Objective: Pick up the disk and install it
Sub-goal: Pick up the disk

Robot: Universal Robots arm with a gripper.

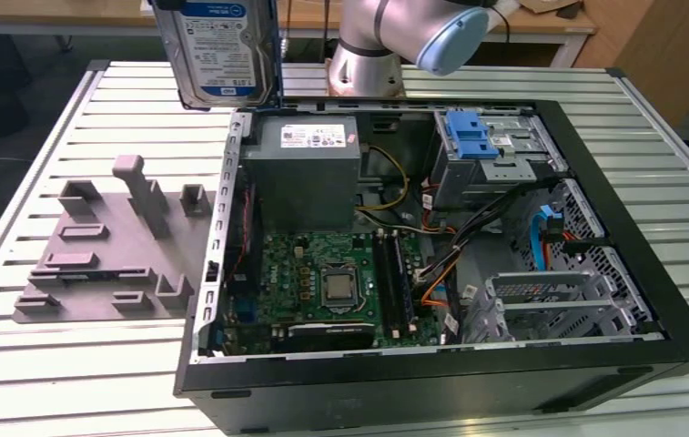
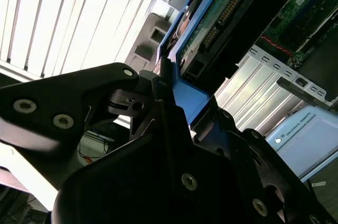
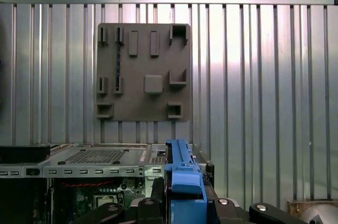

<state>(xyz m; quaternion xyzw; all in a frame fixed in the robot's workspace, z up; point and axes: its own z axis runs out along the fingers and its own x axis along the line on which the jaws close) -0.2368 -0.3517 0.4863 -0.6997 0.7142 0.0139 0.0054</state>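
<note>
Exterior view: showed the flat rectangular silver-grey disk [image 1: 220,50], with white-and-blue label and blue plastic edge bracket, held clear of the slatted silver metal worktop [image 1: 65,382]. Hung upright, label toward the camera, above the case corner nearest the worktop's far edge, on the exterior view's left. Showed the silver robot arm with pale-blue joint cap [image 1: 435,36] close beside it. Showed the open black computer case [image 1: 441,378] resting across the worktop's middle. Held inside: a grey power-supply box with white sticker [image 1: 308,168], a green motherboard [image 1: 319,273], and a metal drive cage with blue latch [image 1: 490,146]. Showed the grey-brown moulded fixture plate with upright posts [image 1: 101,250] lying flat beside the case, toward the worktop edge on the exterior view's left, well apart from the disk.

Second wrist view: showed the black gripper [image 2: 187,108] pinching the disk by its blue bracket, jaws pressed against both sides, circuit-board face exposed.

First wrist view: showed the bracket end-on between the jaws, above the case wall, with fixture plate and worktop beyond.
</note>
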